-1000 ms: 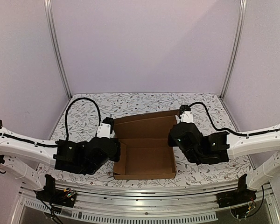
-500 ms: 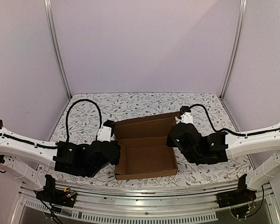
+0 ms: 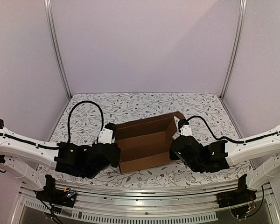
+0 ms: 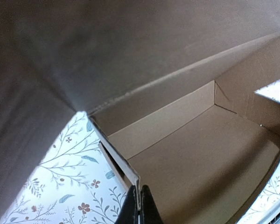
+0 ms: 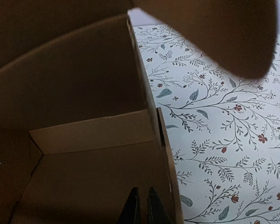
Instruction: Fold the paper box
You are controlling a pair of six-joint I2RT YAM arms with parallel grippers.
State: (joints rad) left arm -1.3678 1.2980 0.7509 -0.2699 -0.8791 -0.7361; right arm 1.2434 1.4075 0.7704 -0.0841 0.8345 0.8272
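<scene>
The paper box (image 3: 147, 142) sits at frame centre, lid flap raised (on a floral cloth (image 3: 130, 105)); the left gripper (image 4: 138, 196) pinches its left wall, the right gripper (image 5: 143, 196) nearly closed inside, beside the right wall

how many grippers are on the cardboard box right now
2: the left gripper is pinched on the left wall of the paper box, and the right gripper is at its right wall, nearly closed, with its grip unclear.
</scene>
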